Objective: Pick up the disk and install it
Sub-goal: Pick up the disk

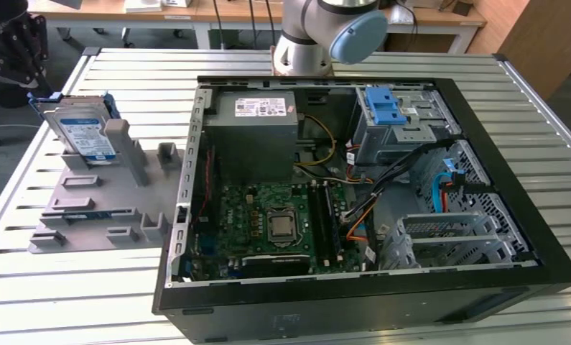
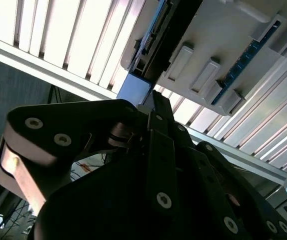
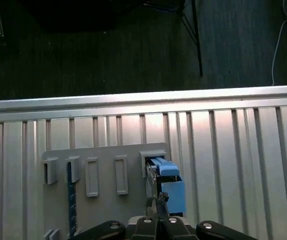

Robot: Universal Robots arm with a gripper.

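Observation:
The disk (image 1: 82, 133), silver with a white-and-blue label in a blue frame, stands upright in a slot of the grey holder (image 1: 93, 208) on the exterior view's left. In the first wrist view its blue frame (image 3: 171, 192) shows edge-on in the holder (image 3: 103, 155). My gripper (image 3: 157, 204) hangs over it with the black fingers pressed together and nothing between them. In the second wrist view the fingertips (image 2: 154, 102) point at the disk's blue end (image 2: 133, 90). Fingers and disk stay apart.
An open computer case (image 1: 362, 180) lies on the slatted metal table (image 1: 65, 287), with the motherboard, power supply, cables, a blue-latched drive cage (image 1: 391, 108) and a silver bay (image 1: 448, 237) inside. The table's edge (image 3: 133, 100) lies beyond the holder, with dark floor past it.

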